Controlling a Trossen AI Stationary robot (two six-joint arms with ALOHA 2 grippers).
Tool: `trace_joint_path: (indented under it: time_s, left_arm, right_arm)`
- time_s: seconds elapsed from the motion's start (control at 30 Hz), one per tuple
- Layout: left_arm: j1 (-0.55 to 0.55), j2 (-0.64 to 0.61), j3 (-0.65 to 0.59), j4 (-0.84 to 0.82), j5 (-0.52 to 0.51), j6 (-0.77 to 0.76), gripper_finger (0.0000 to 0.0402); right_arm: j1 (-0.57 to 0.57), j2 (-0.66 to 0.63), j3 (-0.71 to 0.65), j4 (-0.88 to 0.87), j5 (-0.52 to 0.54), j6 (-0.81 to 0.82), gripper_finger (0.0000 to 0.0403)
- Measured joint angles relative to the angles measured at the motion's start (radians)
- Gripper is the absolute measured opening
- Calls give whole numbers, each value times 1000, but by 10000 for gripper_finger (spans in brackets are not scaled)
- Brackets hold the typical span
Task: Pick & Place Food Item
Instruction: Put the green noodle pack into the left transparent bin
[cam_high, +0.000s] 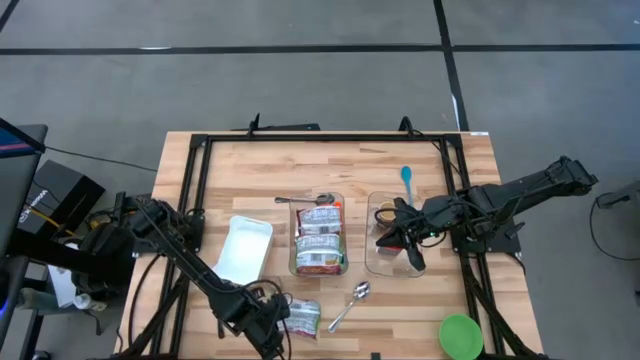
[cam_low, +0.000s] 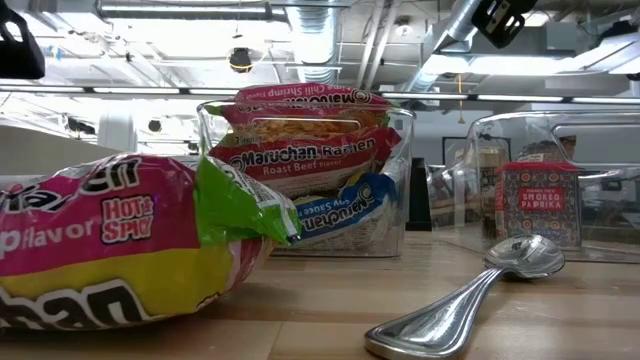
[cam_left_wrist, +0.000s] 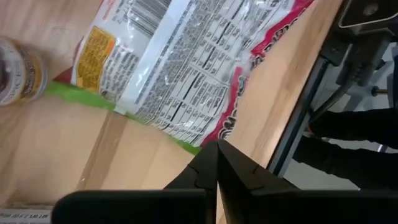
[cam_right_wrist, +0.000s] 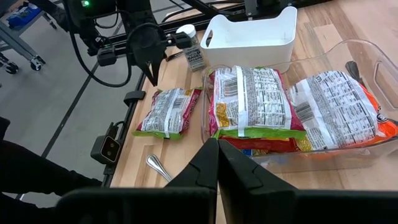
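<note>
We judge the pick not yet begun: left gripper (cam_high: 272, 345), fingers together, hovers beside the loose ramen packet (cam_high: 303, 316) near the table's front edge; it must open first.

My two arms are dark, nearly black, built of slim jointed segments with boxy housings at the joints. Black cables loop along my left arm (cam_high: 180, 250) and bunch near its base. My right arm (cam_high: 520, 192) has the same matte black shell, with cables tucked beside its wrist. Each pincer ends in two flat, angular black fingers (cam_right_wrist: 211, 165) that taper to a point, their edges meeting in a thin straight seam.
</note>
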Motion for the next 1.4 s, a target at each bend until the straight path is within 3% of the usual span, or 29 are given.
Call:
trace_joint_path:
  time_s: [0.27, 0.43, 0.9, 1.07, 1.4]
  left_arm:
    - [-6, 0, 0, 12, 0, -123, 0]
    - [-14, 0, 0, 76, -24, -128, 0]
    - [-8, 0, 50, 64, -68, -161, 0]
    - [11, 0, 108, 27, -83, -161, 0]
    - [15, 15, 113, -84, -86, -201, 0]
  right_arm:
    - [0, 0, 0, 0, 0, 0, 0]
    - [0, 0, 0, 0, 0, 0, 0]
    - [0, 0, 0, -3, 0, -8, 0]
    - [0, 0, 0, -3, 0, -8, 0]
    - [0, 0, 0, -3, 0, -15, 0]
